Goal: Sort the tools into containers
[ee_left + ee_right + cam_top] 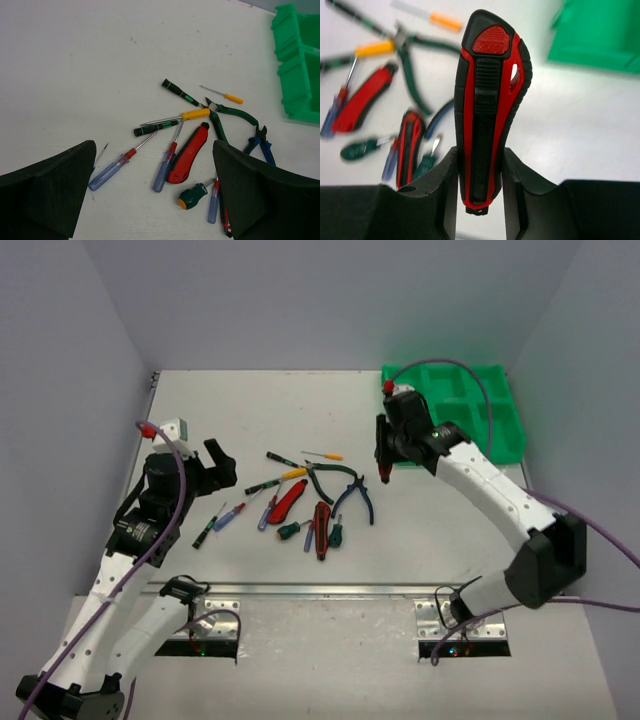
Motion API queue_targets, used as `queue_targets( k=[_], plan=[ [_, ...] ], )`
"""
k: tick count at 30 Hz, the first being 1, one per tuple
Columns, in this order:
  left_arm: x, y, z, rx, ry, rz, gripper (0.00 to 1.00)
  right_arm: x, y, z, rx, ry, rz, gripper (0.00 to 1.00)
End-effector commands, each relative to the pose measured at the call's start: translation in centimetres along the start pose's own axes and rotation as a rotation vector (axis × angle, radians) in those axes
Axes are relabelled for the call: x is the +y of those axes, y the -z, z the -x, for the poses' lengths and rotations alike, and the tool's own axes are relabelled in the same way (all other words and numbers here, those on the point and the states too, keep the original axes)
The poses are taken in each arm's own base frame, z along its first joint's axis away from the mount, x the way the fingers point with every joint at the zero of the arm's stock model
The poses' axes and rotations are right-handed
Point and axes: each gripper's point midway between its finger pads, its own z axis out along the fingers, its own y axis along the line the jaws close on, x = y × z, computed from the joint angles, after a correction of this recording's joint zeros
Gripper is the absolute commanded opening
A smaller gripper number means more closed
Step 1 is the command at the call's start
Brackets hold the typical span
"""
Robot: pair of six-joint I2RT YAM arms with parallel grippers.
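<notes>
My right gripper is shut on a red-and-black utility knife, gripped near its lower end. In the top view this gripper hangs above the table just left of the green tray, the knife pointing down. The other tools lie in a loose pile mid-table: a second red knife, blue-handled screwdrivers, a green stubby driver, green pliers and blue pliers. My left gripper stands open left of the pile, holding nothing.
The tray sits at the far right corner against the back wall. Grey walls close in the table on three sides. A metal rail runs along the near edge between the arm bases.
</notes>
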Motion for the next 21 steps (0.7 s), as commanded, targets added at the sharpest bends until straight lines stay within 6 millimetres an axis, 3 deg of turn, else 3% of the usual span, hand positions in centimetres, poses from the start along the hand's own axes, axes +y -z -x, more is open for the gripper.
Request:
queue_targets(
  k=[1, 4, 5, 6, 7, 8, 9, 10, 11, 14, 20, 21],
  plan=[
    [-0.3, -0.4, 0.7, -0.027, 0.013, -0.011, 1.0, -5.7, -3.9, 11.5, -0.173, -0.04, -0.115, 0.0],
    [-0.3, -0.5, 0.4, -0.016, 0.011, -0.015, 1.0, -9.1, -7.6, 17.2, -0.235, -0.106, -0.204, 0.0],
    [-0.4, -0.5, 0.4, -0.018, 0.013, -0.017, 1.0, -9.9, -8.7, 18.3, -0.251, -0.137, -0.222, 0.0],
    [-0.4, -0.7, 0.2, -0.008, 0.009, -0.016, 1.0, -11.5, -11.8, 18.4, -0.236, -0.161, -0.243, 0.0],
    [-0.5, -0.7, 0.2, -0.008, 0.009, -0.018, 1.0, -11.4, -10.8, 20.5, -0.29, -0.177, -0.237, 0.0],
    [-0.5, -0.7, 0.1, -0.003, 0.007, -0.021, 1.0, -12.3, -12.3, 21.9, -0.311, -0.203, -0.247, 0.0],
    [-0.5, -0.7, 0.0, 0.0, 0.006, -0.022, 1.0, -13.3, -14.6, 21.9, -0.298, -0.215, -0.257, 0.0],
    [-0.6, -0.7, 0.0, -0.001, 0.007, -0.023, 1.0, -13.3, -14.3, 23.4, -0.34, -0.22, -0.253, 0.0],
    [-0.5, -0.7, 0.0, -0.001, 0.007, -0.022, 1.0, -13.7, -15.1, 25.0, -0.399, -0.211, -0.252, 0.0],
    [-0.7, -0.8, -0.2, 0.006, 0.006, -0.03, 1.0, -13.6, -18.1, 25.5, -0.465, -0.135, -0.2, 0.0],
    [-0.8, -0.9, -0.4, 0.013, 0.005, -0.037, 1.0, -14.2, -20.0, 28.8, -0.586, -0.172, -0.147, 0.0],
    [-0.8, -0.9, -0.3, 0.012, 0.005, -0.037, 1.0, -14.3, -21.3, 27.9, -0.559, -0.159, -0.151, 0.0]
  ],
)
